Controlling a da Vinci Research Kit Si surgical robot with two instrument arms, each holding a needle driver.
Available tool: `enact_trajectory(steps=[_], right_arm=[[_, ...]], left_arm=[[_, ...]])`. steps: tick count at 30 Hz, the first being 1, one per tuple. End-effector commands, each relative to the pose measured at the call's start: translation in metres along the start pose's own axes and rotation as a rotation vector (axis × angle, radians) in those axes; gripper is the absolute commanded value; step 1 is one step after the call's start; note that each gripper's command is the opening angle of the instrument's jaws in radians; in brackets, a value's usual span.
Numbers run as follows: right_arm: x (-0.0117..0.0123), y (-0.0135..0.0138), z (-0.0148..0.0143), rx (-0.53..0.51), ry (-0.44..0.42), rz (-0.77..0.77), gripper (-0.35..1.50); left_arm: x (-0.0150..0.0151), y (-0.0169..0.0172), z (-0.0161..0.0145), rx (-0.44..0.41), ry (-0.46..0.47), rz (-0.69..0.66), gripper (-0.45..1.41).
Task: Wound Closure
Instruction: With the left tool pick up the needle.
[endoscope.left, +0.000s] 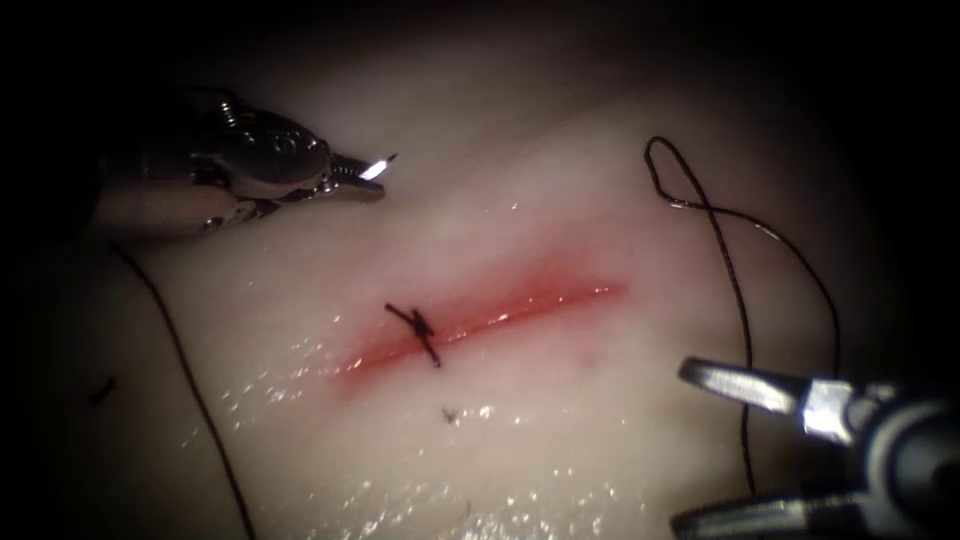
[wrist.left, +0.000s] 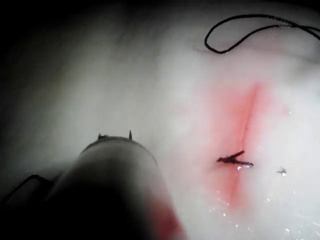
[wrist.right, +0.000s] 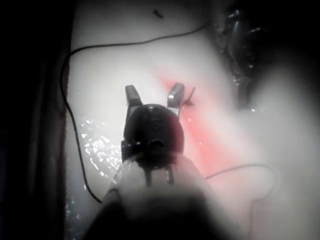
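The left tool (endoscope.left: 365, 172) sits far and left of the cut (endoscope.left: 490, 315), jaws closed on what looks like the needle (endoscope.left: 380, 166), held close to its bright tip. The right tool (endoscope.left: 700, 445), near and right, has jaws spread wide, holding nothing. The cut runs near-left to far-right, one tied stitch (endoscope.left: 415, 330) crossing it. Thread (endoscope.left: 740, 290) loops loosely beyond its right end over the wet tissue (endoscope.left: 560, 180)

Your tissue (endoscope.left: 560, 160) carries a cut (endoscope.left: 490, 315) between both end effectors, one knotted stitch (endoscope.left: 420, 330) across it, and loose thread (endoscope.left: 735, 270) lying just beyond the right end effector (endoscope.left: 700, 445).
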Motion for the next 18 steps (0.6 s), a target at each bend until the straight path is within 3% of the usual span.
enact_trajectory(steps=[1,2,3,4,6,11,18], right_arm=[[0.0002,-0.0004,0.0012,0.006,0.006,0.001,1.23],[0.0003,-0.0005,0.0015,0.01,0.013,0.002,1.2],[0.0005,-0.0006,0.0017,0.021,0.02,0.002,1.08],[0.0007,-0.0008,0.002,0.032,0.028,0.027,0.83],[0.0009,-0.0008,0.0026,0.034,0.029,0.065,0.66],[0.0008,0.0008,0.0045,0.023,0.023,0.207,0.62],[-0.0013,0.0042,0.0056,0.053,0.058,0.409,0.61]], left_arm=[[0.0004,0.0001,0.0005,-0.007,0.002,0.013,-0.45],[0.0005,0.0001,0.0003,-0.01,0.0,0.023,-0.45],[0.0006,0.0002,0.0001,-0.014,-0.005,0.045,-0.45],[0.0008,0.0003,-0.0002,-0.012,0.008,0.076,-0.45],[0.0012,0.0005,-0.0007,-0.001,0.037,0.108,-0.45],[0.0022,0.0016,-0.0029,0.044,0.139,0.291,-0.45],[0.0039,0.0036,-0.0065,0.064,0.41,0.638,-0.45]])
